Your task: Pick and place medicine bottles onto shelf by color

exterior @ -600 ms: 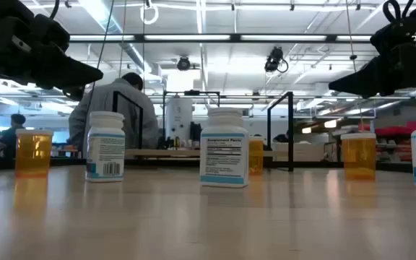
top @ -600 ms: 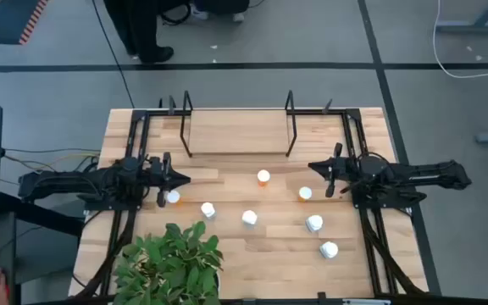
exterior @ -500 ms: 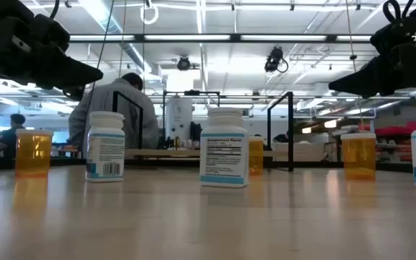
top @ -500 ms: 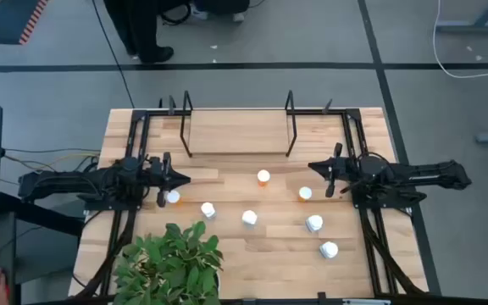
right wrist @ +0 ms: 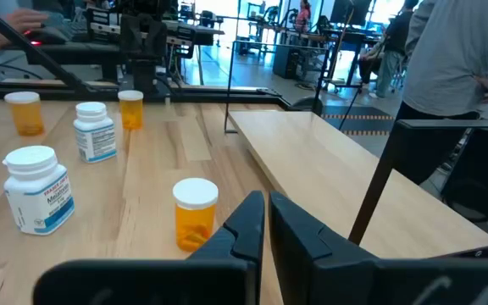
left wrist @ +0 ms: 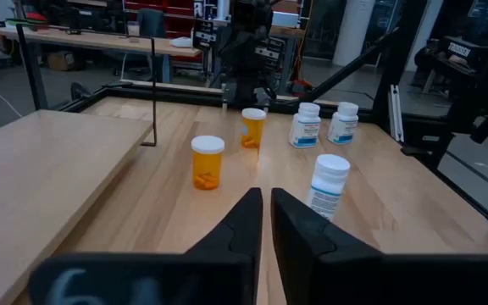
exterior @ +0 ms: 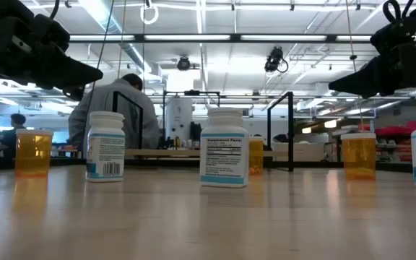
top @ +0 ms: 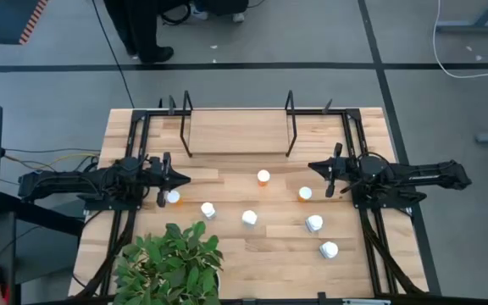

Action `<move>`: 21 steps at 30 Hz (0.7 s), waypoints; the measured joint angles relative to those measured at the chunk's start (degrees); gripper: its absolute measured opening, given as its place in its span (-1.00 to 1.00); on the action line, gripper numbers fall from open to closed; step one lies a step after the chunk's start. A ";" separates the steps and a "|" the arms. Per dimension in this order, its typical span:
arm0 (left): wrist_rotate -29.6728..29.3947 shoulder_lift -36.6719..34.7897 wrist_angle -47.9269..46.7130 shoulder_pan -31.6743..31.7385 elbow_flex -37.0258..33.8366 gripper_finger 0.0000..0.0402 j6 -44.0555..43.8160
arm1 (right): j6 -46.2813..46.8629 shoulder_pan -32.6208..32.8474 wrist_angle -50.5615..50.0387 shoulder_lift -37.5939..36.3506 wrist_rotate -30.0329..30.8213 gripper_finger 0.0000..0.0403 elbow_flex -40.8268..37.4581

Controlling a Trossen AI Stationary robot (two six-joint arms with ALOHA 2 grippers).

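Orange bottles stand upright nearest each claw: one (top: 174, 197) almost under the left gripper (top: 176, 180), at its 5 o'clock in the high view; another (top: 305, 194) just beside the right gripper (top: 315, 167), at its 7 o'clock. Both grippers hover above the table with fingers pressed together, holding nothing. A third orange bottle (top: 263, 177) stands between the arms, slightly closer to the right one. White bottles (top: 249, 218) sit toward 6 o'clock. The shelf (top: 237, 133), bare, lies at 12 o'clock. All bottle axes are vertical, so each arm's likeliest first reach is short and downward.
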 joint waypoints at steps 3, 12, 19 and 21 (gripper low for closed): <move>0.02 0.00 0.00 0.00 0.00 -0.80 -0.02 | 0.00 -0.01 0.00 0.02 0.00 -0.87 0.00; 0.00 0.01 0.01 0.00 0.00 -0.84 0.00 | 0.00 0.00 0.00 0.02 0.00 -0.87 0.00; 0.01 0.00 0.00 0.00 0.00 -0.83 -0.03 | 0.00 0.00 0.00 0.00 0.00 -0.87 -0.02; 0.01 0.01 0.01 -0.02 0.00 -0.82 -0.01 | 0.00 -0.02 0.00 0.00 0.00 -0.87 0.00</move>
